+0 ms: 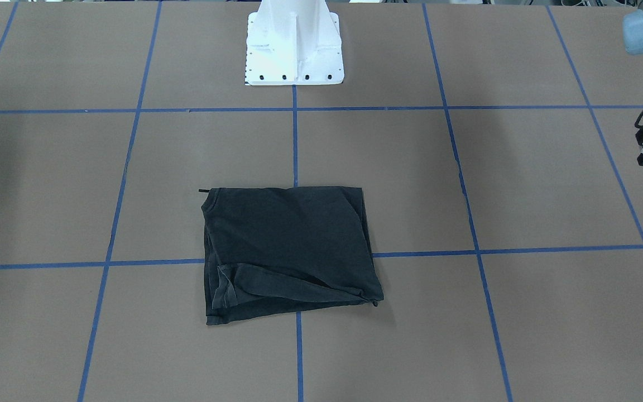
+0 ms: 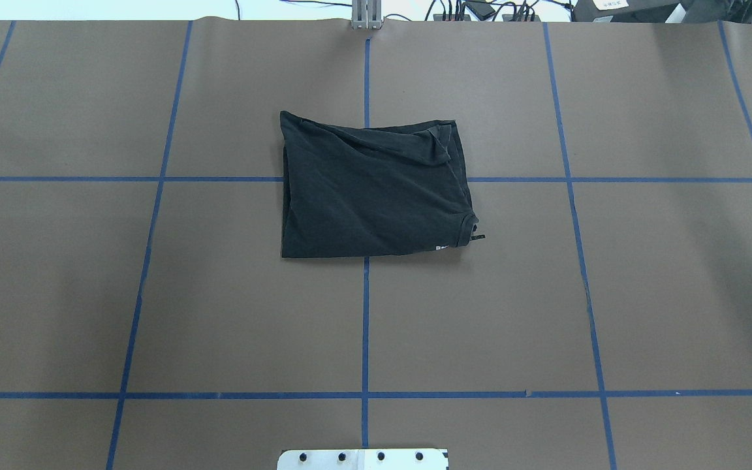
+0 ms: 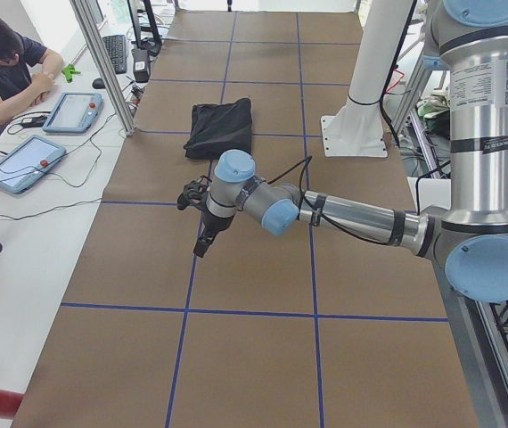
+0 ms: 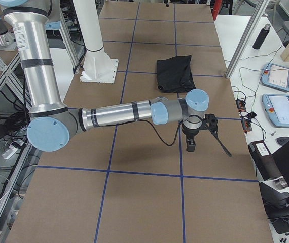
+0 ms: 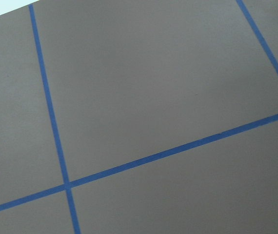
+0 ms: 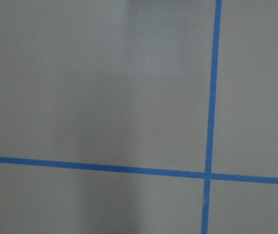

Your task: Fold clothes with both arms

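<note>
Scanning from the robot's left: the left arm point(image 3: 352, 218) reached out low over the table point(image 2: 89, 294), well apart from the T-shirt point(image 2: 369, 189) on its left side. The left gripper point(image 3: 202, 235) hung above bare brown surface. The front-facing view cut it at the frame edge and showed it small, so I could not tell whether its fingers were apart or together. Its wrist camera showed only brown covering and blue tape lines point(image 5: 56, 126).

The T-shirt lay flat, folded into a rough rectangle, straight out from the white pedestal point(image 1: 294, 50). It straddled the centre tape line and one cross line. The plain black side faced up, with the print hidden save a white speck point(image 2: 442, 247) at the hem nearest the pedestal. A sleeve fold sat at the shirt's far right corner and collar rib at its near right corner; the layers underneath could not be counted. A black tag or thread point(image 2: 478, 237) poked out by the collar, too small to tell which.

Right of the shirt, the right arm point(image 4: 119, 114) stretched low, with the right gripper point(image 4: 191, 144) over bare table, well apart from the cloth. It showed only in a side view, so I could not tell its jaw state. Its wrist camera showed just a tape crossing.

All four shirt edges were free, with open table on every side. Both arms fell outside the overhead view, which also cut the pedestal base. Off the table beyond the shirt's far side, a person point(image 3: 4, 71) sat by tablets point(image 3: 71, 111).
</note>
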Controlling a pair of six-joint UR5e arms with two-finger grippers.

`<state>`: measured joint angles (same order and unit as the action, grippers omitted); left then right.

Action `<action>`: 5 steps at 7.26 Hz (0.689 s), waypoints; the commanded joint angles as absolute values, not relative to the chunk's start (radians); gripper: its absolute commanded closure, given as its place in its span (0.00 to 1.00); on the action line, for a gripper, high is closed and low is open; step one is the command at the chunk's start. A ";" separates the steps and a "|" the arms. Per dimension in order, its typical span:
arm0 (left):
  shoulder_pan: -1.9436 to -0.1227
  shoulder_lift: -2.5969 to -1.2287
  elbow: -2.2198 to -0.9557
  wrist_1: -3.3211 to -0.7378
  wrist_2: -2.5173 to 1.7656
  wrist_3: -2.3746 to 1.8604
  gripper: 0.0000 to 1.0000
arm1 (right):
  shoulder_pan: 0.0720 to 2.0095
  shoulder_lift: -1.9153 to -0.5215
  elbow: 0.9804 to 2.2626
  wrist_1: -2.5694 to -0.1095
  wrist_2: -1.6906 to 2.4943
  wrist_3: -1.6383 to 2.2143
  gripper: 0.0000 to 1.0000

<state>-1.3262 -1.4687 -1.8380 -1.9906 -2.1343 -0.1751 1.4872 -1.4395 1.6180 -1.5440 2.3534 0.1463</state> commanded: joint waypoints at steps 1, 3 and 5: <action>-1.350 -1.483 -1.794 -1.996 -2.138 -0.159 0.00 | 1.494 -1.491 1.637 -1.530 2.356 0.135 0.00; -1.358 -1.459 -1.773 -1.996 -2.141 -0.146 0.00 | 1.505 -1.592 1.686 -1.516 2.330 0.129 0.00; -1.388 -1.447 -1.775 -1.909 -2.157 0.047 0.00 | 1.505 -1.608 1.686 -1.529 2.315 0.123 0.00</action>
<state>-1.3659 -1.4547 -1.7747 -1.9653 -2.1452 -0.0463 1.5041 -1.5892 1.6829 -1.5228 2.3226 0.1252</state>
